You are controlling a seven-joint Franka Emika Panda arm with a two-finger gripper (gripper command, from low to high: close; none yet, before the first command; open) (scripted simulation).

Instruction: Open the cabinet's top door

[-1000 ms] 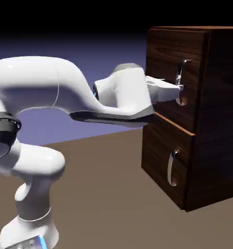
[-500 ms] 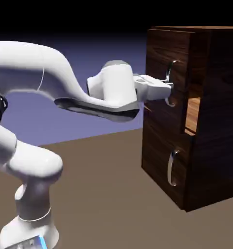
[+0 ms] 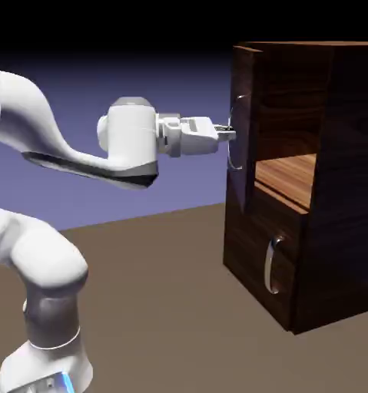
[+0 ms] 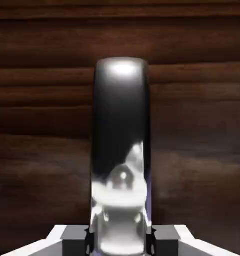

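The dark walnut cabinet (image 3: 333, 176) stands at the exterior view's right. Its top door (image 3: 243, 127) has swung out on its left side, and the lighter wood shelf (image 3: 290, 175) inside shows. My gripper (image 3: 228, 136) reaches from the left and is shut on the door's curved silver handle (image 3: 235, 132). In the hand view the handle (image 4: 122, 150) fills the middle as a shiny vertical bar against the door's dark wood (image 4: 41, 125). My gripper (image 4: 121, 239) closes on it at the bottom edge, with the grey fingertips (image 4: 74, 234) pressed to either side.
The shorter lower panel (image 3: 260, 261) stays shut, its silver handle (image 3: 272, 265) untouched. The brown table (image 3: 179, 307) stretches out in front of the cabinet. My white arm (image 3: 56, 146) spans the left half of the exterior view.
My gripper closed on the handle and drew back to the left. The top door swung from shut to well open, baring the shelf inside.
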